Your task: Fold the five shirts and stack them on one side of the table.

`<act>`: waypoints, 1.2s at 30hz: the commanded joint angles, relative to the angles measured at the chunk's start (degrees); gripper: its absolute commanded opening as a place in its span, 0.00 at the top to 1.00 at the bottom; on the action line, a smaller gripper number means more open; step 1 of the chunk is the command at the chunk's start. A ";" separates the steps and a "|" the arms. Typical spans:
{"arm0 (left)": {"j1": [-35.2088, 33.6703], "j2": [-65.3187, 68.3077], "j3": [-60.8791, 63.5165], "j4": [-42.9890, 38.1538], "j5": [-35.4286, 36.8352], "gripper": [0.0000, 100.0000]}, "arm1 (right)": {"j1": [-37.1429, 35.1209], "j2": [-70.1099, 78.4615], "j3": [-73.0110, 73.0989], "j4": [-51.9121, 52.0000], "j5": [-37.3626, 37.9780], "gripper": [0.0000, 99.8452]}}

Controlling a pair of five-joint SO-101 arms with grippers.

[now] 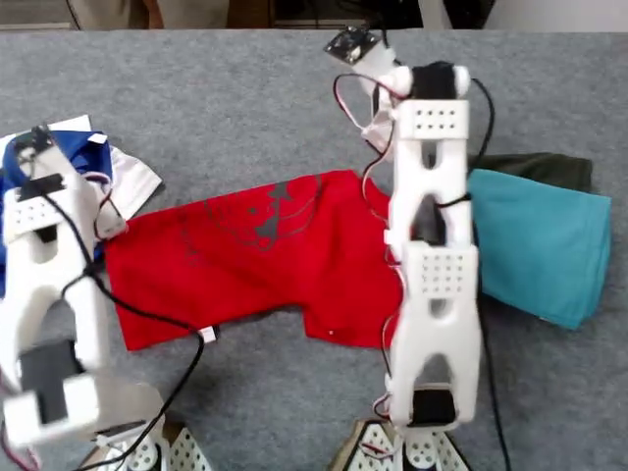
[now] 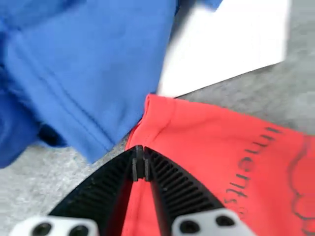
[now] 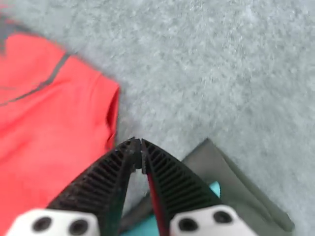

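Note:
A red shirt lies spread flat across the middle of the grey table. In the left wrist view my left gripper is shut and empty above the red shirt at its hem, close to a blue shirt and a white shirt. My right gripper is shut and empty, at the opposite side of the red shirt. Just beyond it lies a folded dark green shirt.
A folded teal shirt rests on the dark green shirt at the table's right side. The blue shirt and white shirt lie crumpled at the left edge. Bare grey table stretches along the back.

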 commanded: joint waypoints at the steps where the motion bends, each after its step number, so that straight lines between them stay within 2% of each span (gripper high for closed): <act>1: -0.35 -9.63 2.02 0.35 -2.46 0.98 | 0.40 -20.70 18.95 1.05 5.36 1.00; 4: -1.05 -12.88 7.65 -2.29 -4.92 0.98 | -0.84 -33.01 36.00 0.26 10.99 1.00; 11: -6.59 -10.95 21.45 -19.69 -5.19 0.98 | -4.44 -58.68 78.99 -11.08 20.48 1.00; 16: -9.32 -6.46 22.51 -25.76 -4.84 0.98 | -7.43 -76.26 107.38 -22.07 21.54 0.99; 20: -10.29 -2.51 22.07 -27.43 -4.84 0.98 | -11.74 -87.69 123.56 -24.35 21.36 0.96; 25: -10.37 -1.98 21.63 -27.08 -4.84 0.98 | -15.96 -96.40 132.53 -24.53 17.93 0.83; 36: -10.11 -1.89 21.54 -27.52 -4.92 0.98 | -17.63 -96.84 136.48 -29.54 12.04 0.79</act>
